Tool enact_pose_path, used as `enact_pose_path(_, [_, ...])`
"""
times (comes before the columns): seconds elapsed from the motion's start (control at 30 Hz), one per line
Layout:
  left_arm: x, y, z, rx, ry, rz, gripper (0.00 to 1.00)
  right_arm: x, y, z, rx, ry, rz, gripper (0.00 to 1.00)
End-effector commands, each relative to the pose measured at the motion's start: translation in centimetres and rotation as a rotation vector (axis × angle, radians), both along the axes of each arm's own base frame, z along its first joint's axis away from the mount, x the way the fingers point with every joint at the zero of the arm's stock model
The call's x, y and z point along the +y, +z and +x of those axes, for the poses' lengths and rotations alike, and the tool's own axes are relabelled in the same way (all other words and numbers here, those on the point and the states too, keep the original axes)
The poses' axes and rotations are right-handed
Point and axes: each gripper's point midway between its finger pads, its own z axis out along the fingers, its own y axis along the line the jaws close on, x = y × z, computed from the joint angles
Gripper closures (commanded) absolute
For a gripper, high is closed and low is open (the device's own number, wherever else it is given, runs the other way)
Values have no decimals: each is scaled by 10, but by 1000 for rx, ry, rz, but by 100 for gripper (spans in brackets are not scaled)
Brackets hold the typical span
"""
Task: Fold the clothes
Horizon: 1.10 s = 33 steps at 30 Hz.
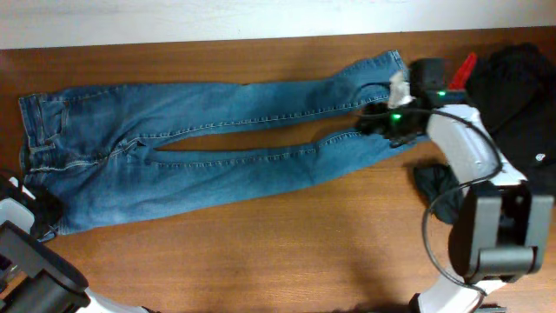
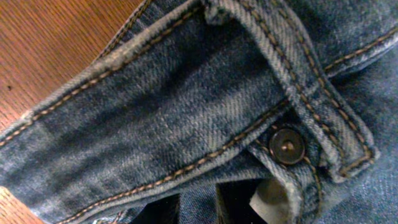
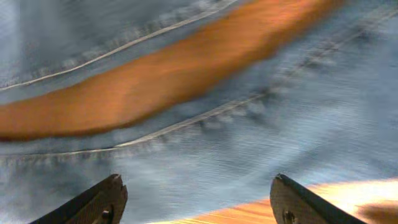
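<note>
My right end effector (image 3: 198, 190) stands spread over one leg of the jeans (image 1: 174, 109), near the hem. My left end effector (image 1: 41, 211) is at the waistband (image 2: 186, 106), partly open. Jeans lie unfolded across the counter (image 1: 304, 243).

Even, fairly bright light falls from above on my table (image 1: 287, 243), leaving only soft shadows beside my right arm (image 1: 469, 152). The dark cloth (image 1: 521, 87) at far right sinks to near black, and the pale strip (image 1: 174, 17) along the top edge is washed out. Two green lamps (image 1: 395, 117) glow on that arm. My left wrist camera, pressed close, renders the jeans (image 2: 155, 124) crisp in weave and stitching, with a small glint on the button (image 2: 286, 145) and my black fingertips at the bottom. My right wrist picture is smeared by motion blur; only my fingers (image 3: 99, 202) are sharp, and glare whitens the table at lower right.
</note>
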Motion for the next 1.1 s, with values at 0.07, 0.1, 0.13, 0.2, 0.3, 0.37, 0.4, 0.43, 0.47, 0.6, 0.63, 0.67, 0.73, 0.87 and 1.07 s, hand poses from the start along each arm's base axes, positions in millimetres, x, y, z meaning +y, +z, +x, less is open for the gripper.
enact_pose_path(0.07, [-1, 0, 4, -1, -20, -9, 80, 10, -25, -7, 125, -385, -113, 21])
enact_pose_path(0.1, [-1, 0, 4, 1, -20, -11, 80, 18, -29, -2, 118, -399, -101, 23])
enact_pose_path(0.13, [-1, 0, 4, 1, -20, -11, 80, 25, -33, 1, 116, -412, -86, 25])
enact_pose_path(0.2, [-1, 0, 3, 2, -20, -13, 80, 38, -49, 0, 158, -480, -61, 32])
enact_pose_path(0.3, [-2, -1, 3, 5, -20, -15, 80, 45, -80, -9, 241, -519, -77, 37])
enact_pose_path(0.37, [-2, -1, 3, 6, -20, -16, 80, 45, -99, -15, 289, -519, -88, 63])
enact_pose_path(0.4, [-2, -1, 3, 6, -20, -16, 80, 44, -103, -16, 299, -520, -94, 81])
enact_pose_path(0.43, [-2, -1, 3, 7, -20, -17, 80, 42, -104, -16, 299, -509, -99, 91])
enact_pose_path(0.47, [-3, -1, 2, 8, -20, -19, 80, 41, -103, -14, 286, -485, -102, 96])
enact_pose_path(0.6, [-3, -1, 2, 8, -20, -18, 80, 41, -74, 0, 194, -355, -117, 96])
enact_pose_path(0.63, [-2, -1, 2, 7, -20, -18, 80, 42, -60, 5, 155, -314, -119, 96])
enact_pose_path(0.67, [-2, -1, 2, 7, -20, -18, 80, 42, -48, 9, 120, -282, -121, 96])
enact_pose_path(0.73, [-3, -1, 2, 8, -20, -18, 80, 41, -17, 16, 38, -244, -129, 96])
enact_pose_path(0.87, [-3, -1, 2, 8, -20, -19, 80, 27, 55, 25, -151, -246, -128, 96])
enact_pose_path(1.07, [-2, -1, 2, 7, -20, -17, 80, 14, 123, 1, -287, -204, -177, 96])
